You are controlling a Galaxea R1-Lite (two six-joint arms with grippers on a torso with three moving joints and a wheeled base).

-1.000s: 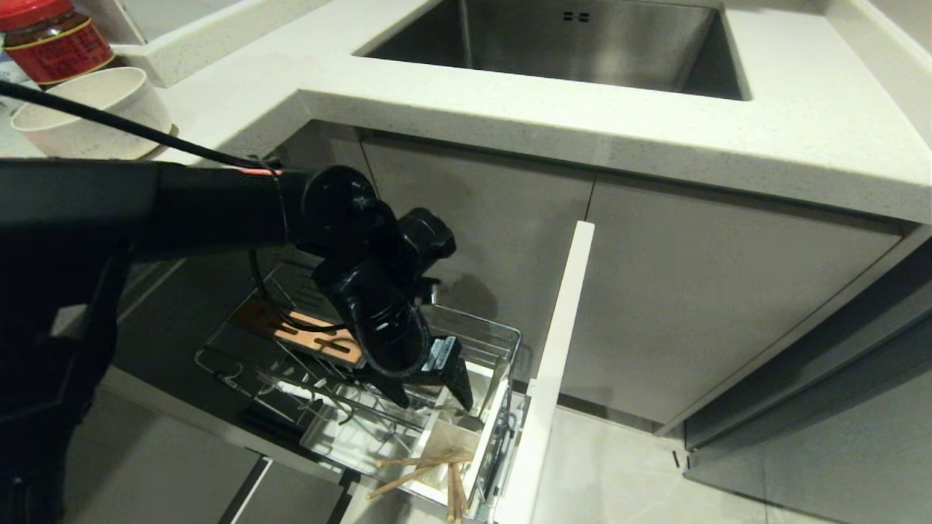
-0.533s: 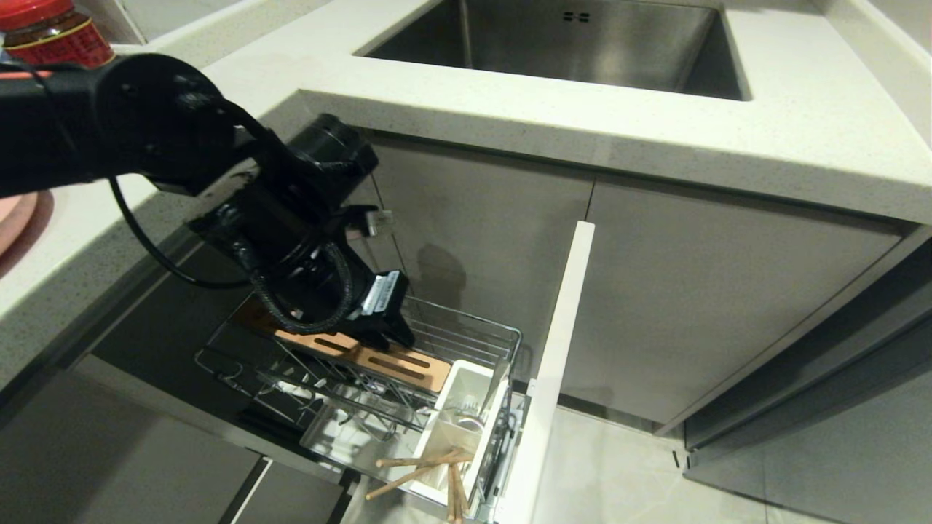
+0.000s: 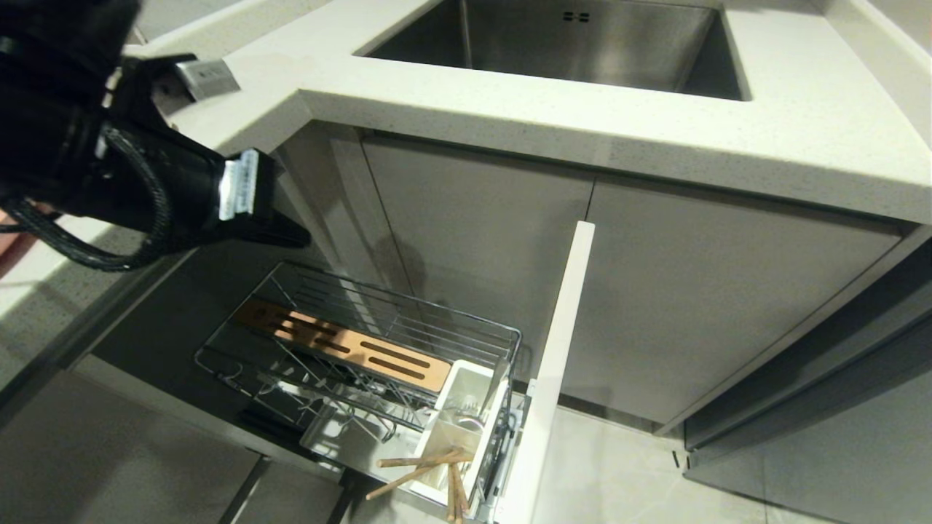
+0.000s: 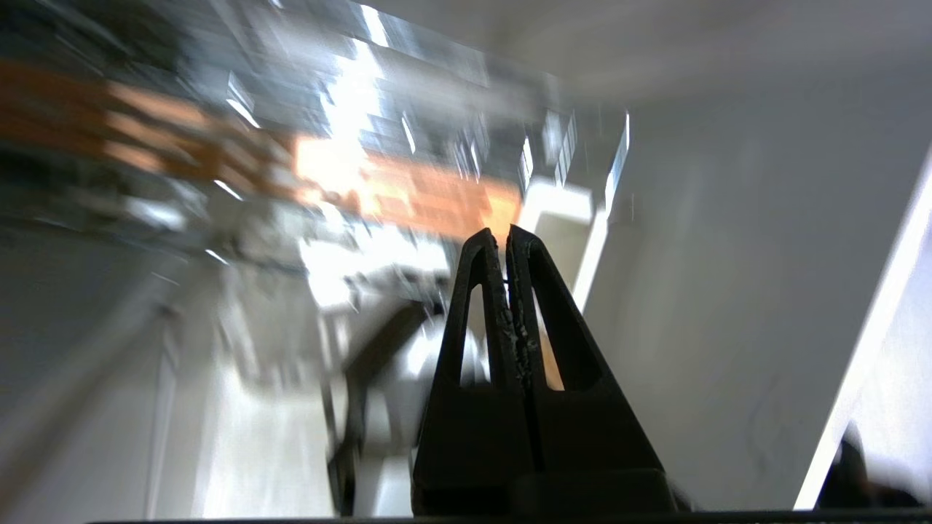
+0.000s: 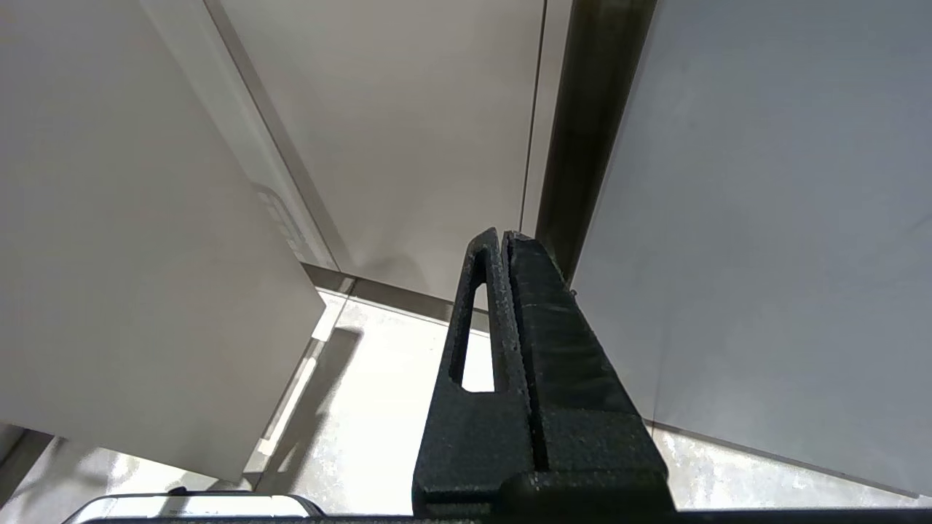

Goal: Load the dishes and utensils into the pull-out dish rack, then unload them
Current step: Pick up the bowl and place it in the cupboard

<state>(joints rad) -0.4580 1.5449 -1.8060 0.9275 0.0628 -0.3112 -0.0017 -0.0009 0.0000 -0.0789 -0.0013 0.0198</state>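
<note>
no legible text, end effector (image 3: pixel 291 234) label unreadable

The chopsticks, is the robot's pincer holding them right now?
No, the chopsticks sit in the white utensil holder, while the left pincer is shut on nothing above.

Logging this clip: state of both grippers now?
Left gripper: shut, empty, above the pull-out dish rack.
Right gripper: shut, empty, parked.

We list: pull-out dish rack (image 3: pixel 378 349) below the counter (image 3: pixel 582 124), left of its cabinet front (image 3: pixel 553 364); wooden strip (image 3: pixel 342 346) across it; utensil holder (image 3: pixel 459 429) against the front, chopsticks (image 3: pixel 422 469) inside; sink (image 3: pixel 568 44) set in the counter.
</note>
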